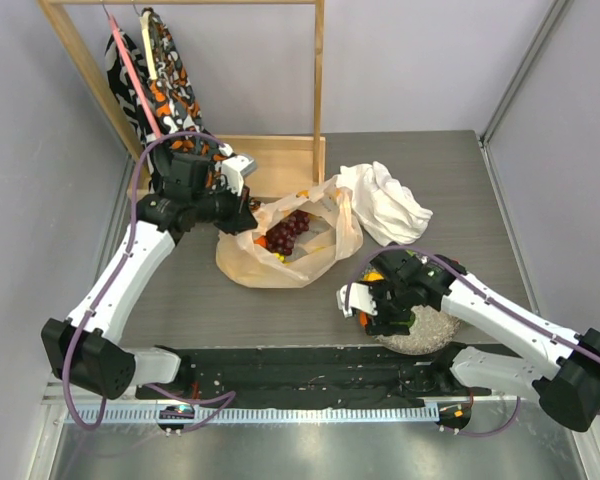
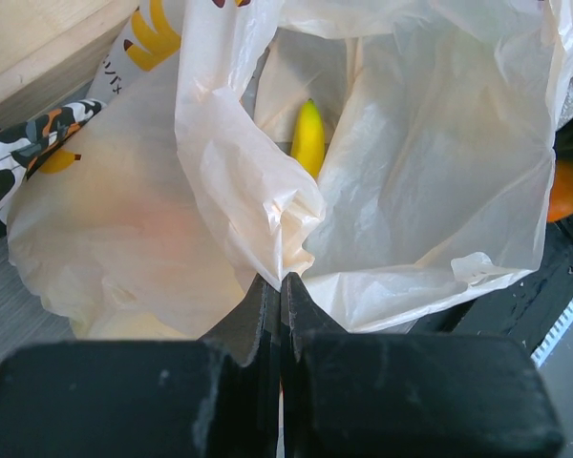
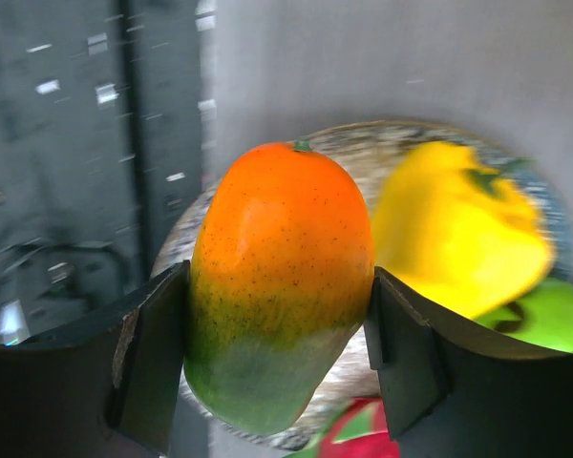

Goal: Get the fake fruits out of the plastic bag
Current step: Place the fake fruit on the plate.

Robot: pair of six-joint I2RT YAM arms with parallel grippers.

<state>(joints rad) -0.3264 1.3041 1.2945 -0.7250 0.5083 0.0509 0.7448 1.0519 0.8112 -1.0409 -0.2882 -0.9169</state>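
The pale peach plastic bag point(image 1: 280, 262) lies open mid-table with dark purple grapes point(image 1: 289, 230) inside. My left gripper point(image 1: 248, 216) is shut on the bag's left rim; in the left wrist view the bag point(image 2: 430, 181) is pinched between the jaws point(image 2: 281, 286), and a yellow banana tip point(image 2: 308, 136) shows inside. My right gripper point(image 1: 380, 310) is shut on the orange-green mango point(image 3: 279, 277) and holds it over the speckled plate point(image 3: 363, 153). A yellow fruit point(image 3: 454, 229), a green lime point(image 3: 554, 320) and a pink dragon fruit point(image 3: 363, 434) lie on the plate.
A white cloth point(image 1: 385, 200) lies right of the bag. A wooden frame point(image 1: 280, 150) with patterned fabric point(image 1: 165, 70) hanging on it stands at the back left. The plate point(image 1: 425, 330) sits near the front right edge.
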